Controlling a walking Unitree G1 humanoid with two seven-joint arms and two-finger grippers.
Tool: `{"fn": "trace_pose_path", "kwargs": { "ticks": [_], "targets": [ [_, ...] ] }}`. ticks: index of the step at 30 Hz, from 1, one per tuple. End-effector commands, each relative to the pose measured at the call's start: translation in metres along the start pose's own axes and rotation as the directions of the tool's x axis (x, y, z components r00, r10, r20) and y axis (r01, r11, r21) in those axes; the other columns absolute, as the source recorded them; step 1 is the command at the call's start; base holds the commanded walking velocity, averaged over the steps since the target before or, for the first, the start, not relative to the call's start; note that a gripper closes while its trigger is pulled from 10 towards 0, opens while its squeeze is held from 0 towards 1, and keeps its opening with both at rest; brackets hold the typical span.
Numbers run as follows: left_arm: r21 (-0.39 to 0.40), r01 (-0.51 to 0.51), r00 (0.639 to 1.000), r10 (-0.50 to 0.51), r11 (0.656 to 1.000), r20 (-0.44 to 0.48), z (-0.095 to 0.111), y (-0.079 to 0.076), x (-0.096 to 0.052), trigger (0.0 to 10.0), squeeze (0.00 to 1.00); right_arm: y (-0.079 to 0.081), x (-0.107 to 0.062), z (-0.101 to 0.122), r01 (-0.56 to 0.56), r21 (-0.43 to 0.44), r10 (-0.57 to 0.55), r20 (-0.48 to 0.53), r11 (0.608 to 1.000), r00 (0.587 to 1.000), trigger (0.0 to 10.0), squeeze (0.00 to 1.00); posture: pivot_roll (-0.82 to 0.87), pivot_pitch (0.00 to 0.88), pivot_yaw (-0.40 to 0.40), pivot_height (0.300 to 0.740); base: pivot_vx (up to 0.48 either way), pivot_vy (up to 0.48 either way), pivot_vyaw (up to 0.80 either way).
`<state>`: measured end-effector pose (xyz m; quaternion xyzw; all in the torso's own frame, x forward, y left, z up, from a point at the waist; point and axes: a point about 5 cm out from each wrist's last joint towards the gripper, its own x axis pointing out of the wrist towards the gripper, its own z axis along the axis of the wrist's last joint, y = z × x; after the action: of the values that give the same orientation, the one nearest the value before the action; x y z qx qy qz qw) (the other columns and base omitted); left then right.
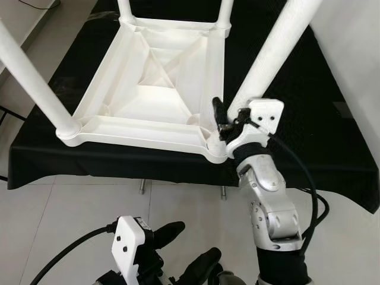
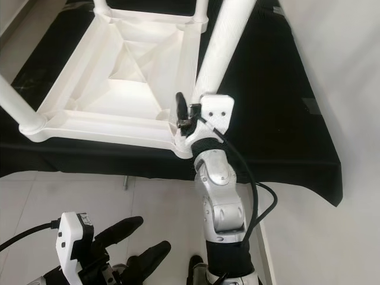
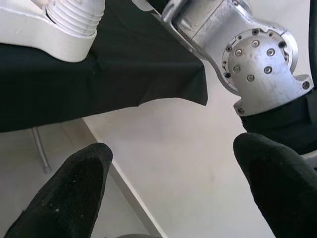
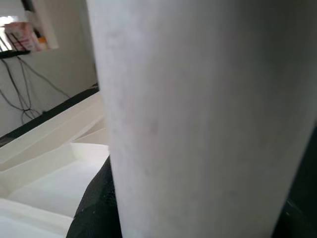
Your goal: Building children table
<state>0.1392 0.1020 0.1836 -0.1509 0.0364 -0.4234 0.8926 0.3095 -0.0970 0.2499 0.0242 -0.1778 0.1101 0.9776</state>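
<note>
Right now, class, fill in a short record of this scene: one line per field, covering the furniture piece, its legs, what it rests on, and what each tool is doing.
Item: white plastic table top, lying upside down with ribbed underside facing up
Legs: four white legs at the corners, standing upward
Near-right leg: leaning, its base at the corner socket
Support: black cloth covering a table
Right tool: black fingers closed around the near-right leg's base
Left tool: high over the pale floor, fingers apart, holding nothing
Stage: last leg apparently being fitted
</note>
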Motion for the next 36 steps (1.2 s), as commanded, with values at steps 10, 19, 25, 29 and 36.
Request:
{"fn": "trace_pose_path", "kwargs": {
  "ticks": [10, 19, 25, 29, 36],
  "targets": [
    [0.0, -0.018, 1.0, 0.018, 1.0, -0.011, -0.005, 0.005, 0.0, 10.0, 0.0, -0.023, 0.007, -0.035, -0.19, -0.187, 0.153, -0.194, 0.964, 0.969, 10.0, 0.0, 0.02, 0.325, -0.012, 0.74, 0.0, 0.0, 0.0],
    [0.005, -0.023, 1.0, 0.023, 1.0, -0.002, -0.004, 0.006, 0.001, 10.0, 0.0, -0.021, 0.017, -0.041, -0.35, -0.168, 0.298, -0.274, 0.921, 0.915, 10.0, 0.0, 0.02, 0.326, -0.021, 0.74, 0.0, 0.0, 0.0],
    [0.007, -0.026, 1.0, 0.026, 1.0, 0.002, -0.004, 0.007, 0.001, 10.0, 0.0, -0.029, 0.03, -0.039, -0.293, -0.157, 0.247, -0.256, 0.943, 0.934, 10.0, 0.0, 0.02, 0.326, -0.022, 0.74, 0.0, 0.0, 0.0],
    [0.01, -0.028, 1.0, 0.028, 1.0, 0.005, -0.004, 0.007, 0.002, 10.0, 0.0, -0.04, 0.051, -0.03, -0.156, -0.209, 0.116, -0.193, 0.965, 0.974, 10.0, 0.0, 0.03, 0.318, -0.022, 0.74, 0.0, 0.0, 0.0],
    [0.018, -0.036, 0.999, 0.036, 0.999, 0.012, -0.005, 0.012, 0.004, 10.0, 0.0, -0.061, 0.071, -0.003, -0.002, -0.285, -0.021, -0.079, 0.959, 0.997, 10.0, 0.0, 0.02, 0.296, -0.028, 0.74, 0.0, 0.0, 0.0]
  ]
}}
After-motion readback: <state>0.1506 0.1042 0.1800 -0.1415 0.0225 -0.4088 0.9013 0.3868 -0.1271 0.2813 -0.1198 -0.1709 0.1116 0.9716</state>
